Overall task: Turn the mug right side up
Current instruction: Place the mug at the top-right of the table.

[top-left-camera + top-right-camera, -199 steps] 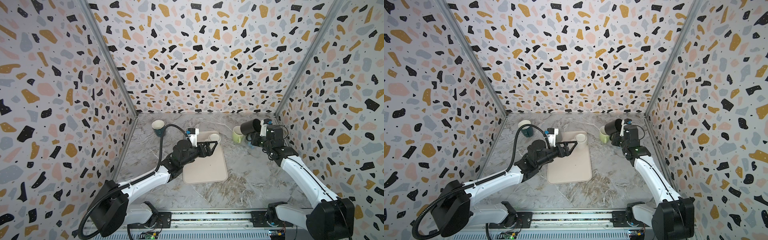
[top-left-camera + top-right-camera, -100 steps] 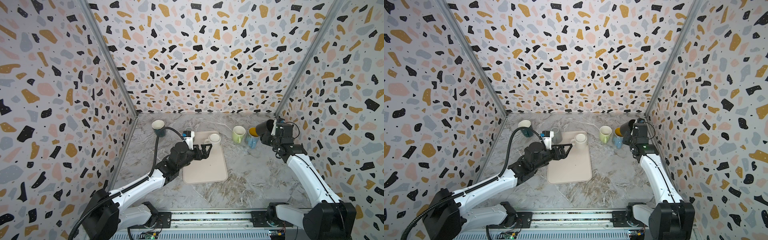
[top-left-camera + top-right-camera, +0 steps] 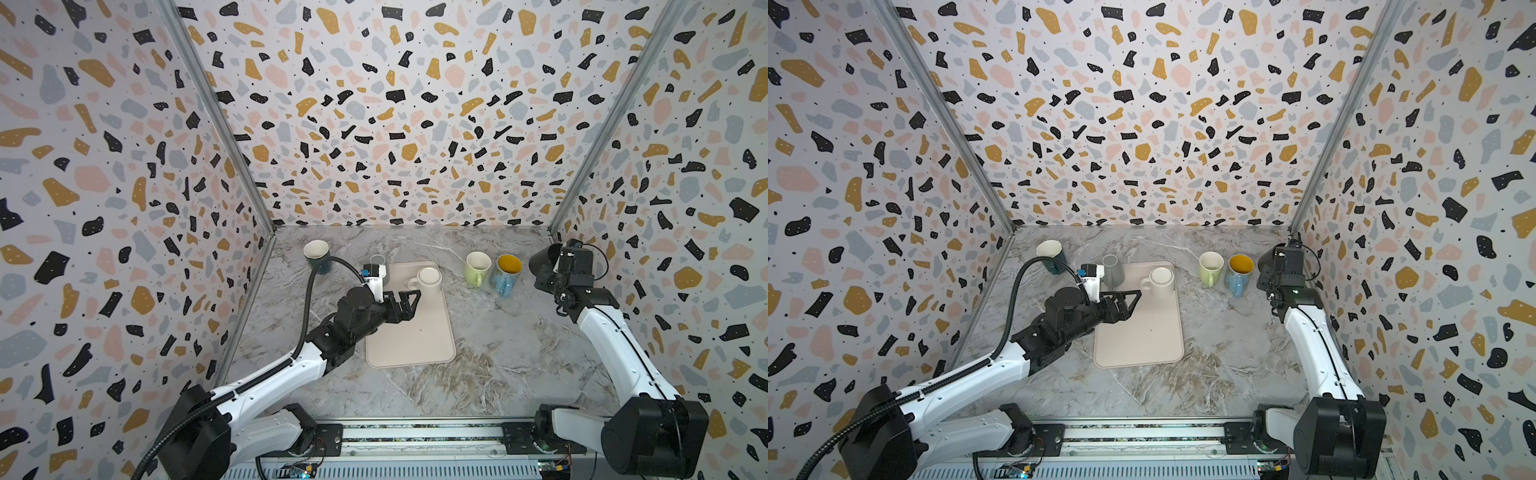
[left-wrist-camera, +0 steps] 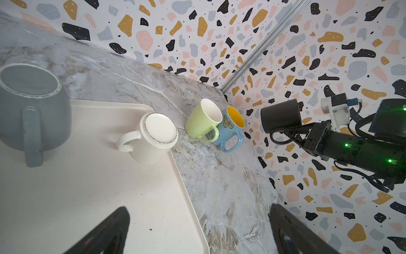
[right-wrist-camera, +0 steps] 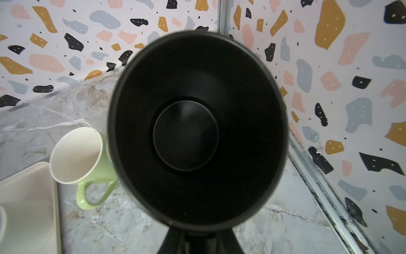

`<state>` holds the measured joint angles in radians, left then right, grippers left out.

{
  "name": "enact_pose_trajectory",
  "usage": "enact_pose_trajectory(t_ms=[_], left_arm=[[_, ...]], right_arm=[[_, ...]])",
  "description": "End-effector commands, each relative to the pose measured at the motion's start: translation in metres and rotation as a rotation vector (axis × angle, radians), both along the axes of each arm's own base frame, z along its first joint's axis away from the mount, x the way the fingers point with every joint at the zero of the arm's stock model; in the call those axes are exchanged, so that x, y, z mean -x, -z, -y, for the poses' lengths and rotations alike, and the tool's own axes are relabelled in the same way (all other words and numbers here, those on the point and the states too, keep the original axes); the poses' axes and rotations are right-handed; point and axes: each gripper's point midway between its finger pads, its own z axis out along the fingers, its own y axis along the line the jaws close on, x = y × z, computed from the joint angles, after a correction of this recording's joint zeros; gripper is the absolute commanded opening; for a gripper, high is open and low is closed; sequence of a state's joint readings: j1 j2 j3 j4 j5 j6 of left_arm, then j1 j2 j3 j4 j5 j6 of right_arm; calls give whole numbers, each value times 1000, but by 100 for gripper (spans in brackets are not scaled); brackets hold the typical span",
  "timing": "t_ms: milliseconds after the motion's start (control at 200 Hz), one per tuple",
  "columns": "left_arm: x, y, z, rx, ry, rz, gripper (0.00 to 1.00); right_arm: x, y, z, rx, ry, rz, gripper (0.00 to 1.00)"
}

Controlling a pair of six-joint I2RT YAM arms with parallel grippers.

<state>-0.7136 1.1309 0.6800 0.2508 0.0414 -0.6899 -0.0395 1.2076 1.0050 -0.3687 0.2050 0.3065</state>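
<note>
A black mug (image 3: 542, 262) hangs in the air beside the right wall, tipped on its side. My right gripper (image 3: 556, 272) is shut on it by the handle side, as the left wrist view shows under the black mug (image 4: 280, 117). Its dark mouth (image 5: 197, 127) fills the right wrist view and hides the fingers. A white mug (image 3: 428, 280) stands upside down on the beige tray (image 3: 411, 340). A grey mug (image 3: 1113, 270) stands upside down at the tray's far left corner. My left gripper (image 3: 409, 305) hovers open over the tray, short of the white mug (image 4: 157, 137).
A green mug (image 3: 478, 268) and a blue mug with a yellow inside (image 3: 507, 270) stand upright between the tray and the black mug. A dark mug (image 3: 318, 255) stands upright at the back left. Patterned walls close three sides.
My right gripper has carried the black mug rightward, from above the green mug to beside the right wall. The left gripper has drawn back slightly and stays open.
</note>
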Motion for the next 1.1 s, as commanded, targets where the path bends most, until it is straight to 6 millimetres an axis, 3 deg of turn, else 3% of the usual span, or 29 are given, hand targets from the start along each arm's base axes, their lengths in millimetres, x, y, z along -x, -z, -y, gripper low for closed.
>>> enact_pose_trajectory(t_ms=[0, 265, 651, 1096], left_arm=[[-1, -6, -4, -6, -10, 40, 100], [-4, -3, -5, -25, -26, 37, 100], [-8, 0, -7, -45, -40, 40, 100], [-14, 19, -10, -108, -65, 9, 100]], right_arm=[[-8, -30, 15, 64, 49, 100, 0], [-15, -13, 18, 68, 51, 70, 0], [-29, 30, 21, 50, 71, -15, 0], [-42, 67, 24, 44, 91, -92, 0]])
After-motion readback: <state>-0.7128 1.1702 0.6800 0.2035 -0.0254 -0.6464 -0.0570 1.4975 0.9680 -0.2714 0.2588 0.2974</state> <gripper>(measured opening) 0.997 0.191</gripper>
